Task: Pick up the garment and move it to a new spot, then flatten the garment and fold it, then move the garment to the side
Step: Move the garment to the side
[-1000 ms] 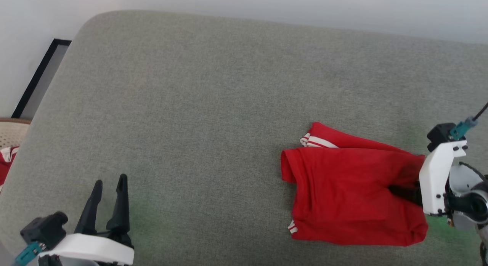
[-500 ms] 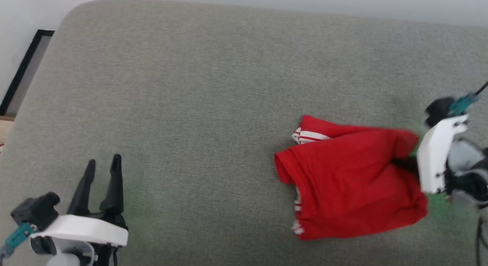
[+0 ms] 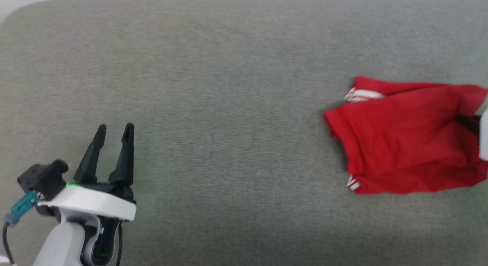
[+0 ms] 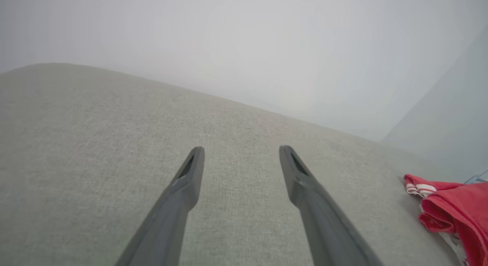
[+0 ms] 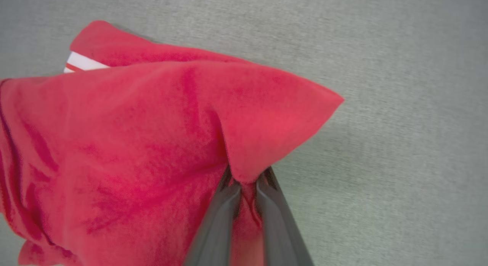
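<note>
The garment (image 3: 404,140) is a red shirt with red-and-white striped trim, lying folded at the right of the grey-green cushion (image 3: 228,87). In the right wrist view my right gripper (image 5: 247,180) is shut on the garment (image 5: 126,144), pinching a fold of its red edge, which rises into a peak over the fingers. Its white wrist housing (image 3: 483,138) shows at the head view's right edge. My left gripper (image 3: 115,128) hovers open at the lower left, far from the cloth, with nothing between its fingers. In the left wrist view the left gripper (image 4: 241,149) is open and the garment (image 4: 453,212) sits at the far right.
The cushion's rounded far edge (image 3: 114,1) runs along the top of the head view, with a pale wall (image 4: 267,41) behind it. Bare fabric stretches between the two grippers.
My right gripper has shut on the garment's right edge, and the cloth there has bunched and lifted. The head camera has moved, shifting the whole picture. My left gripper stays open.
</note>
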